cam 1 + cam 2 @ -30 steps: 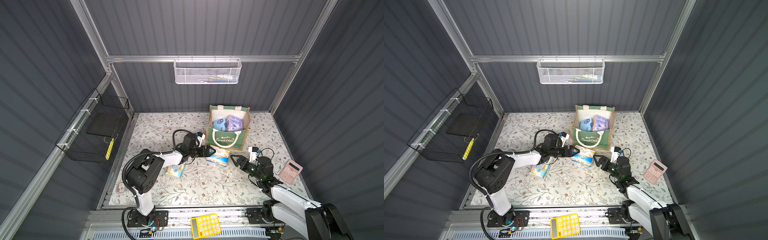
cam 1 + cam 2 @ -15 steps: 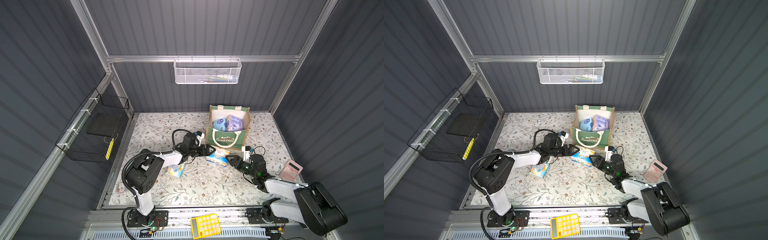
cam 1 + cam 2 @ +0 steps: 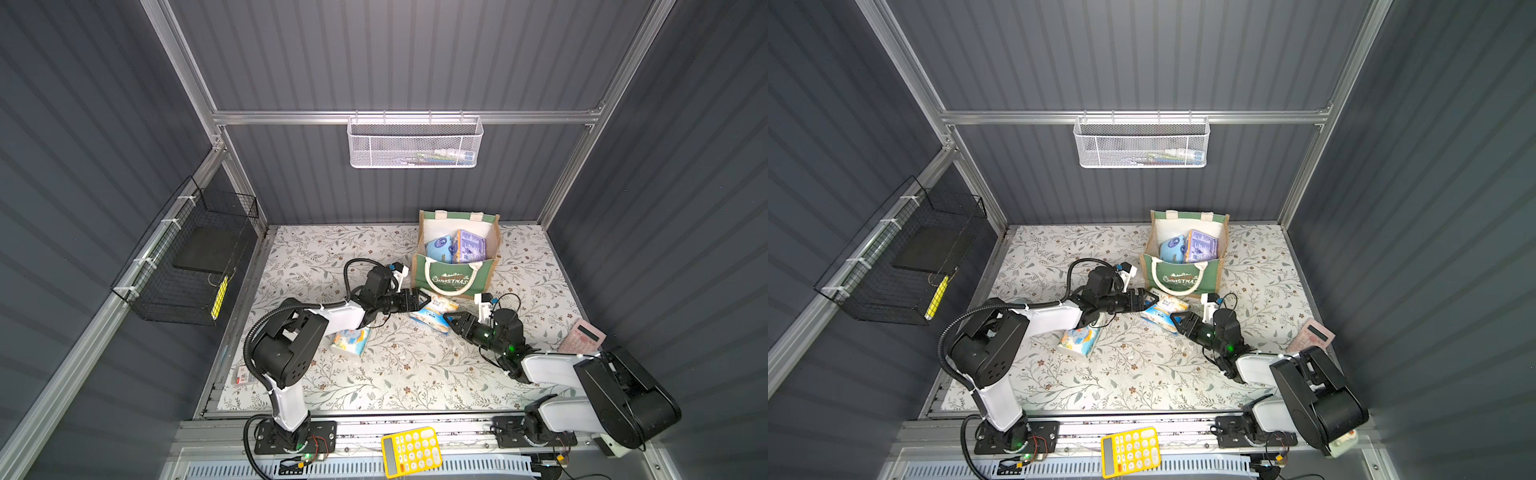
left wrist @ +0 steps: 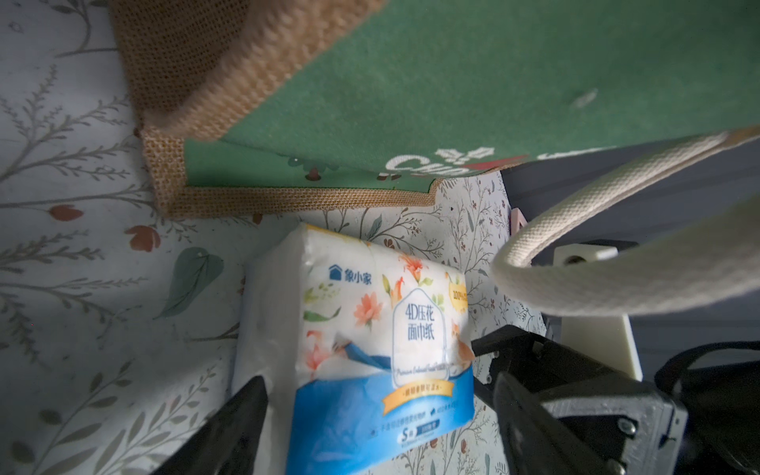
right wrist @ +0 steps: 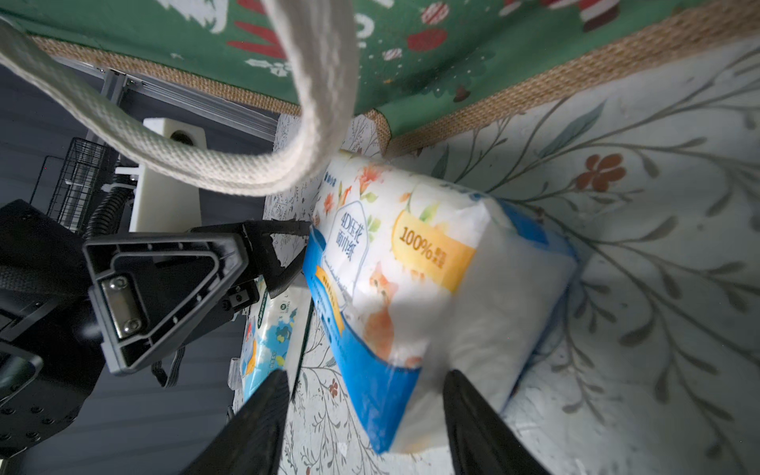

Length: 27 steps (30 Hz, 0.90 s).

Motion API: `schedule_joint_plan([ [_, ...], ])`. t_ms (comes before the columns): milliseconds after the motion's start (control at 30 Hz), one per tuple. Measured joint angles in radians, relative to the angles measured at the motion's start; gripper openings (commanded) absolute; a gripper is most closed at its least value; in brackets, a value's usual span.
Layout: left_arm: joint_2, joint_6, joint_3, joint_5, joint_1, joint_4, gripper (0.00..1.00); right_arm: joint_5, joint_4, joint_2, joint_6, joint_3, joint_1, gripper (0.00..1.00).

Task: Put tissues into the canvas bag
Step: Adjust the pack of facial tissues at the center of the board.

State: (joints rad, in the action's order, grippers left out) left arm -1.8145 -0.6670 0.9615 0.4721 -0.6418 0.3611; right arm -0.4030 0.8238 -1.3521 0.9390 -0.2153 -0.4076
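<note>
The canvas bag stands upright at the back, with a light blue pack and a lavender pack of tissues inside. A white-blue-orange pack lies on the table in front of it. My left gripper is open, its jaws either side of the pack's left end. My right gripper straddles the right end. One finger rests against the white side, and a gap shows at the other. A cartoon-printed pack lies beside the left arm.
The bag's white rope handle hangs down just above the pack and both grippers. A pink calculator lies at the right edge and a yellow calculator on the front rail. A white mesh basket and a black wire basket hang on the walls.
My right arm has reached left to the white-blue-orange pack, and its jaws have narrowed around the pack's end. The left gripper has stayed at the other end.
</note>
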Motion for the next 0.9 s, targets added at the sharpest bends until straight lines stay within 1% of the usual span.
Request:
schedule_joint_plan([
  [167,-0.003,0.0,0.0,0.0,0.0,0.006,0.87,0.012,0.0,0.0,0.008,0.0,-0.06,0.6],
  [567,-0.004,-0.011,0.0,0.0,0.002,0.044,0.87,0.097,-0.035,0.014,0.024,-0.014,-0.254,0.61],
  [700,-0.004,-0.011,-0.001,0.0,0.0,0.044,0.87,0.134,-0.095,0.1,0.018,-0.014,-0.286,0.62],
  [800,-0.002,-0.01,-0.003,-0.002,-0.001,0.032,0.88,0.174,-0.182,0.206,-0.008,-0.015,-0.287,0.67],
  [900,0.008,-0.01,-0.01,-0.013,-0.005,0.011,0.88,0.238,-0.296,0.326,-0.061,-0.018,-0.285,0.71],
])
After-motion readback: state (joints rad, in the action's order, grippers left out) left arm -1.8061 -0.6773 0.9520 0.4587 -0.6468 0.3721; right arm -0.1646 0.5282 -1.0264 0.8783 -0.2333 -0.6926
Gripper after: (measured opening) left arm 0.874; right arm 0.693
